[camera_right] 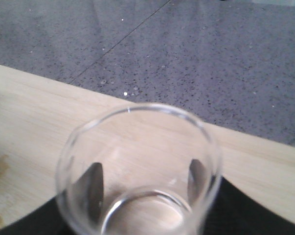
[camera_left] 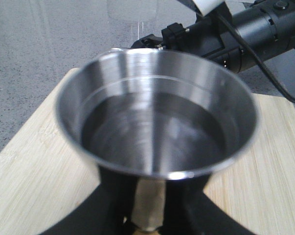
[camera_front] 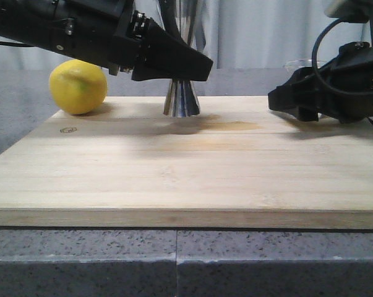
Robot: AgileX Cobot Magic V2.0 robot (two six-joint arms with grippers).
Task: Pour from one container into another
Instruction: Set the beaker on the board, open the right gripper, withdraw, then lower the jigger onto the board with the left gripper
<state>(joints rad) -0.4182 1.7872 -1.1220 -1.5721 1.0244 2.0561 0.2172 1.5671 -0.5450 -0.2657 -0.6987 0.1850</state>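
The steel jigger (camera_front: 181, 103) is held just above the wooden board (camera_front: 174, 179), at the back middle. My left gripper (camera_front: 191, 67) is shut on its narrow waist; in the left wrist view the wide cup (camera_left: 157, 117) fills the picture above the gold-banded waist (camera_left: 148, 205). The clear glass beaker (camera_right: 137, 161) sits upright and looks empty, with my right gripper (camera_right: 142, 196) around it, and two dark fingers show through the glass. From the front only the beaker's rim (camera_front: 302, 62) shows above the right gripper (camera_front: 284, 99), well right of the jigger.
A yellow lemon (camera_front: 78, 86) lies at the board's back left corner. A wet brownish stain (camera_front: 232, 125) marks the board just right of the jigger. Grey speckled counter (camera_front: 174, 260) surrounds the board.
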